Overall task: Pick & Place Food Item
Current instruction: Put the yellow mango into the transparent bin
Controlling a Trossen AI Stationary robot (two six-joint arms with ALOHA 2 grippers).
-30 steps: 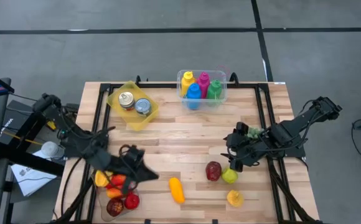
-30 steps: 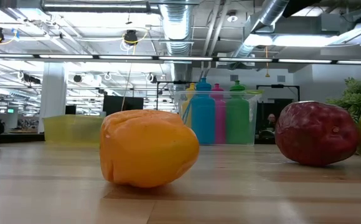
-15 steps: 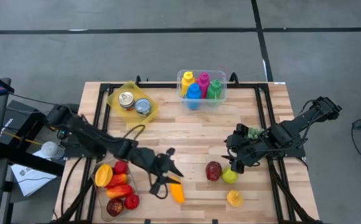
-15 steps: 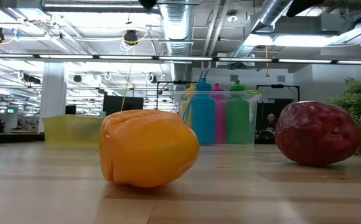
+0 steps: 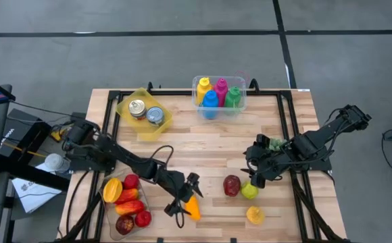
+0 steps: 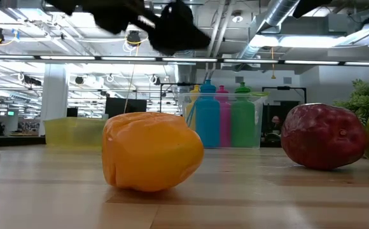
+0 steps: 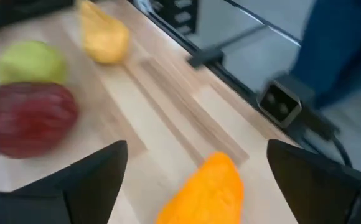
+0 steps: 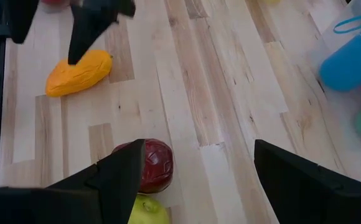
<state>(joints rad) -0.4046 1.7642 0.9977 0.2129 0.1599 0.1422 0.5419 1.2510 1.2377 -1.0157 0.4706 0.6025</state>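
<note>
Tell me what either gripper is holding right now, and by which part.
Nothing is held. The left gripper hangs open over the orange food item, its fingers either side, not touching. The right gripper is open and empty above the dark red fruit.

The whole slatted wooden table (image 5: 203,142) is seen straight down from overhead. An elongated orange fruit (image 6: 151,151) is viewed close, at tabletop level; it is shared by both wrist views.

four bottles (image 5: 217,94), two cans (image 5: 146,112), one orange mango (image 5: 192,207), one red apple (image 5: 232,185)
</note>
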